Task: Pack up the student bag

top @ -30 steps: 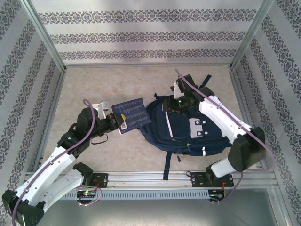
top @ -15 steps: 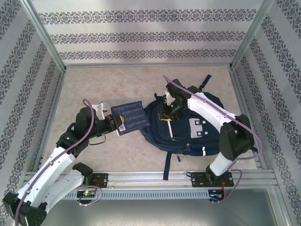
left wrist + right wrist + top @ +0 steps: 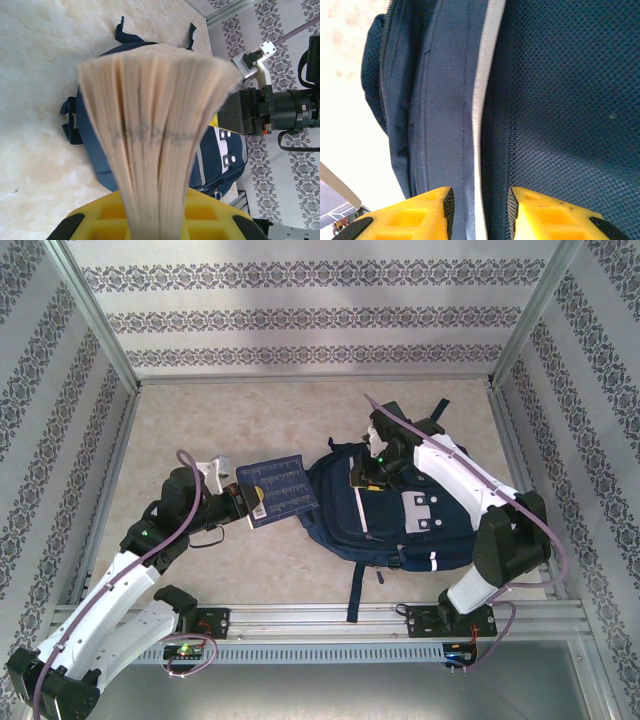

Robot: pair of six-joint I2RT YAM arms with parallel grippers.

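The student bag lies flat right of centre, navy with white buckle patches, and it also shows behind the book. My left gripper is shut on a navy-covered book, held just left of the bag's top end. Its pages fan out from between the yellow jaws of that gripper. My right gripper is at the bag's top edge. There its jaws are part open over a fold of bag fabric with a white stripe.
The bag's dark straps trail toward the front rail. Patterned walls and metal frame posts close in the beige table. The right arm's wrist stands to the right of the book.
The right gripper dipped left over the bag's top, then came back slightly right, its jaws still part open. The left gripper with the book drifted slightly left and has held still since.
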